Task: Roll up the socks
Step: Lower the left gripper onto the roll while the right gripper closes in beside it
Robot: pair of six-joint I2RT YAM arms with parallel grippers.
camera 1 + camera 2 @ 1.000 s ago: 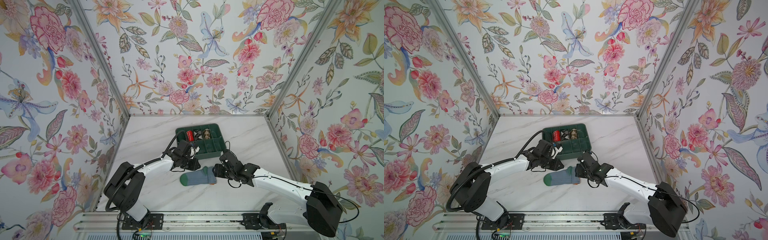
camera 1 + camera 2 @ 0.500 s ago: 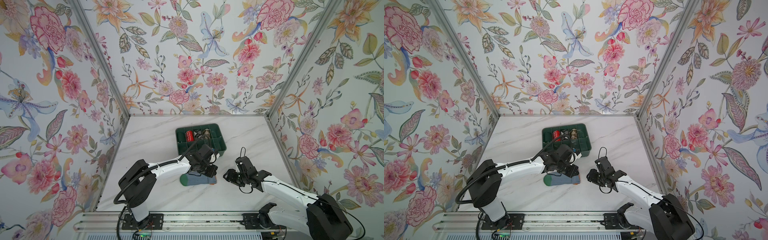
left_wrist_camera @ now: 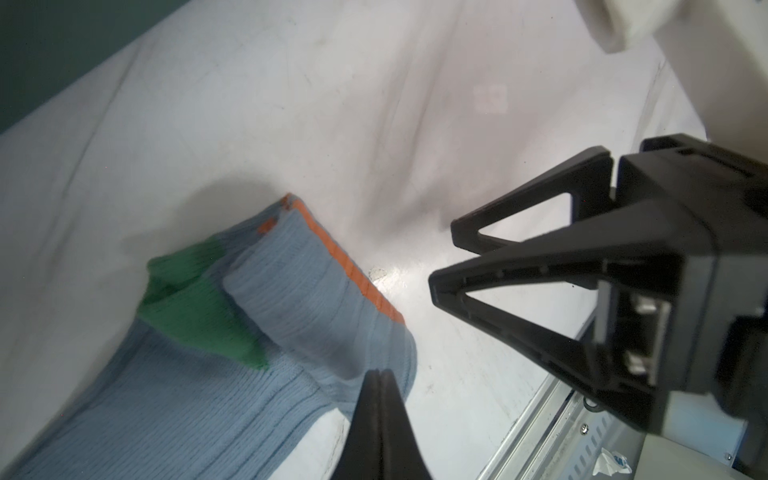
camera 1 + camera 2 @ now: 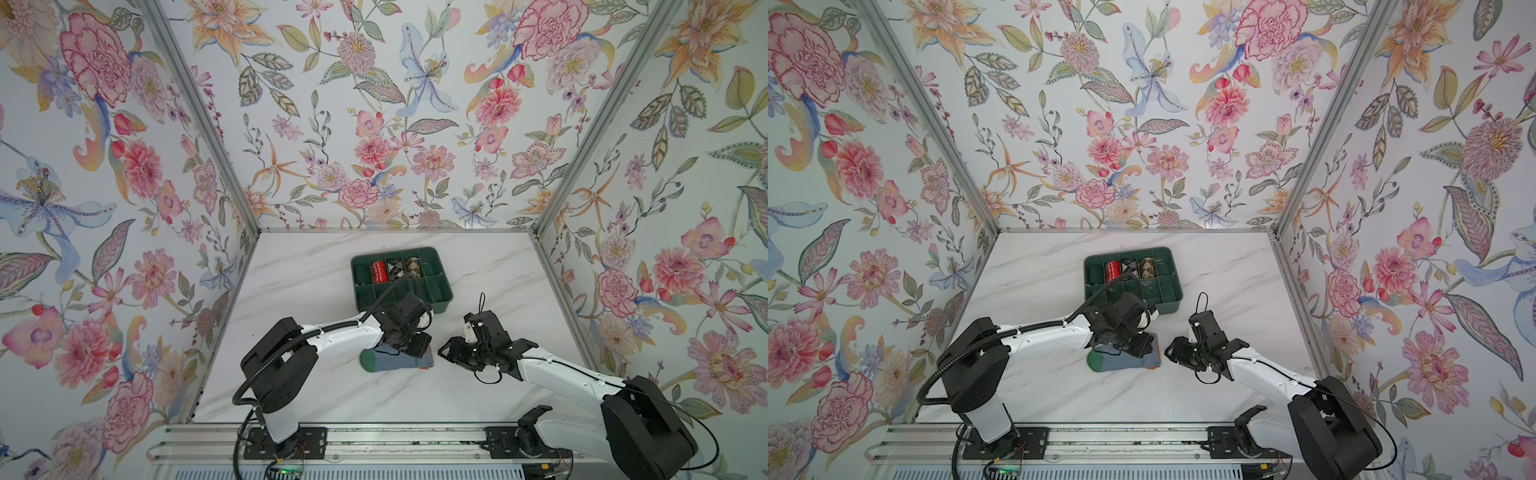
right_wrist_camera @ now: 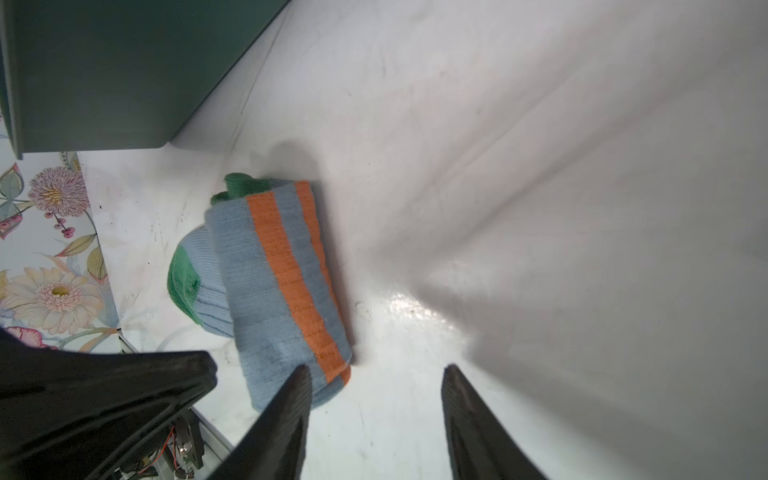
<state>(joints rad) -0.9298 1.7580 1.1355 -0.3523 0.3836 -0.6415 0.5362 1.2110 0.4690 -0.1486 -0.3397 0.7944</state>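
Socks (image 4: 395, 365): one grey-blue ribbed fabric bundle, axis along worktop (image 4: 332, 395) front edge, green toe (image 4: 367, 360) leftward.
Left pincer (image 3: 379, 374): closed tight.
Right pincer (image 5: 376, 370): half open, empty.

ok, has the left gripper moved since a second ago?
Yes. In a top view the left gripper moved off the front-left corner of the green tray, rightward and toward the near edge, and now sits shut over the socks.
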